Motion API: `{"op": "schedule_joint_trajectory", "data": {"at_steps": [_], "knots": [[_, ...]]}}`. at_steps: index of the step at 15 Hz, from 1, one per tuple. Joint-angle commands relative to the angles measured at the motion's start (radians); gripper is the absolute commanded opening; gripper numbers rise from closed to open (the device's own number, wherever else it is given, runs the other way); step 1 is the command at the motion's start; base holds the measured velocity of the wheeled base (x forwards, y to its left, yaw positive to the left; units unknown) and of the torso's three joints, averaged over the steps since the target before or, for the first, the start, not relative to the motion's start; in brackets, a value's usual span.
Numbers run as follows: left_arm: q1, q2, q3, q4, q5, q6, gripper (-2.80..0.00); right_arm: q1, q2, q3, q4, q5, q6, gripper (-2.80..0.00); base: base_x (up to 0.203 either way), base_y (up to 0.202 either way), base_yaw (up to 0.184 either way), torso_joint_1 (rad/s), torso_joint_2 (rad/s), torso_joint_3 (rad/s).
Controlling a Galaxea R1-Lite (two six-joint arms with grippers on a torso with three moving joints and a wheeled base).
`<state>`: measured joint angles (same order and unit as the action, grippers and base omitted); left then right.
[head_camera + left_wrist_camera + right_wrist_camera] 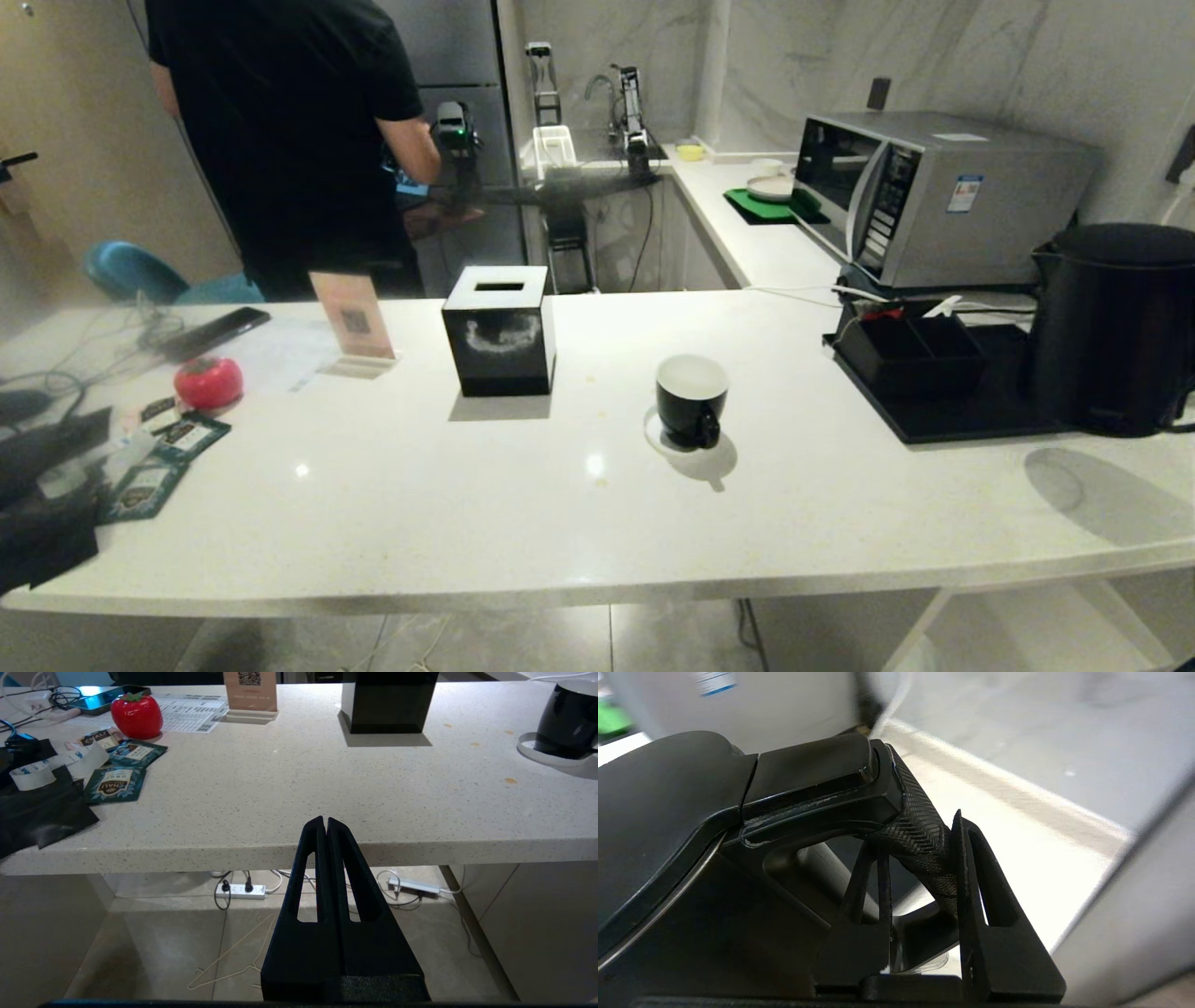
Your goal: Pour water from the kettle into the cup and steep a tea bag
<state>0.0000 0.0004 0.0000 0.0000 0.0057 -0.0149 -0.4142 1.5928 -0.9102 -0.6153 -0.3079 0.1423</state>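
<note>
The kettle (1113, 327) is held up at the right end of the white bench (523, 523), clear of a black tray (943, 415) that lies in front of the microwave (934, 191). In the right wrist view the right hand (920, 858) is closed on the kettle's handle (924, 844), with one finger on each side of the textured loop; this hand does not show in the head view. The cup (692, 399) sits on a small white coaster (658, 434) near the middle of the bench, well apart from the kettle, with its small handle turned toward the front edge, and its white inside looks empty. Behind the cup and to its left stands a black tissue box (501, 331). Near the left end of the bench lie several dark green tea bag packets (168, 457), beside a red strawberry-shaped object (208, 382) and a phone (215, 331). A card stand (353, 322) is just behind them. The left hand (325, 826) is fully closed and holds nothing; it hangs below and in front of the front edge of the bench. A person in a black shirt (280, 131) stands behind the bench at its far left side.
</note>
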Motion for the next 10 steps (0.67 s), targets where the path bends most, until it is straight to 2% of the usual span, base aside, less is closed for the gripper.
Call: {"op": "schedule_joint_trajectory", "data": {"at_steps": [1,10], "knots": [[0.0,0.0,0.0,0.0,0.0,0.0,-2.8,-0.035,0.002,-0.001,-0.004,-0.002,0.001,-2.8,0.0,0.0,0.0,0.0,0.0,0.0],[0.0,0.0,0.0,0.0,0.0,0.0,-2.8,-0.104,0.051,-0.001,-0.02,-0.004,0.044,-2.8,0.0,0.0,0.0,0.0,0.0,0.0]]}}
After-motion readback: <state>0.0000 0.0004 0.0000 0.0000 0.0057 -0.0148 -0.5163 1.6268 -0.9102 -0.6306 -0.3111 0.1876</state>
